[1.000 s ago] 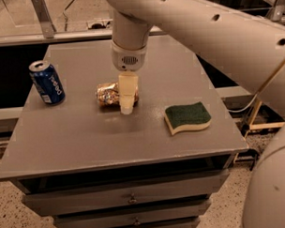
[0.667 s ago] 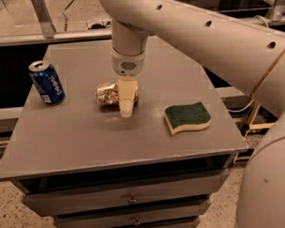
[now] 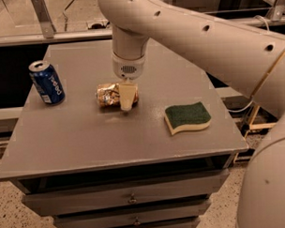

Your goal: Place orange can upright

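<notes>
The orange can (image 3: 109, 95), coppery with pale mottling, lies on its side near the middle of the grey table (image 3: 87, 136). My gripper (image 3: 127, 98) points straight down over the can's right end. One cream finger (image 3: 127, 95) shows in front of the can and covers that end; its tip reaches the tabletop. The other finger is hidden behind. The big white arm comes in from the upper right.
A blue Pepsi can (image 3: 47, 82) stands upright at the table's left side. A green and yellow sponge (image 3: 187, 117) lies to the right of the gripper. Drawers (image 3: 131, 198) sit below the tabletop. A metal frame runs behind the table.
The gripper has moved down over the can, and the arm has moved further into the frame. The can lies where it was.
</notes>
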Robot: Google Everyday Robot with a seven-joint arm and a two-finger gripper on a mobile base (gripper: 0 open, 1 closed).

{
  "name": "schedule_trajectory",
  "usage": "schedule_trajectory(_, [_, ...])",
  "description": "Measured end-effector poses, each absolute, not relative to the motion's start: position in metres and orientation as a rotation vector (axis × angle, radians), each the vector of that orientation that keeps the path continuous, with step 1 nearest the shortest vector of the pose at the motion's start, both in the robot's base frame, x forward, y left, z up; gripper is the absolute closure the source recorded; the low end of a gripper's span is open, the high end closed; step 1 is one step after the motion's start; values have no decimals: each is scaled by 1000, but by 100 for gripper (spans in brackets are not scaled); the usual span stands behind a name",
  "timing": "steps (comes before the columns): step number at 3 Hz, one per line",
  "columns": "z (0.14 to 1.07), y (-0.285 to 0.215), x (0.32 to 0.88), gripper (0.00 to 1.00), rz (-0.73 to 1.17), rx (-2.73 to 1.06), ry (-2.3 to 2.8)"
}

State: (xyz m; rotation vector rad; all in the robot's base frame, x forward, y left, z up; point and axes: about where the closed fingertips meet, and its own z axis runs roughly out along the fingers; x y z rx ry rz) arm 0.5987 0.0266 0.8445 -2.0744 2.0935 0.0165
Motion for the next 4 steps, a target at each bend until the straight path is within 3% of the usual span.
schedule_trajectory(2, [847,28,598,88,40,-2082,2072])
schedule_trajectory(3, [871,21,599,100,16,-2108,1963])
schedule_trajectory(4, [908,3,594,100,-74,-2155,1766])
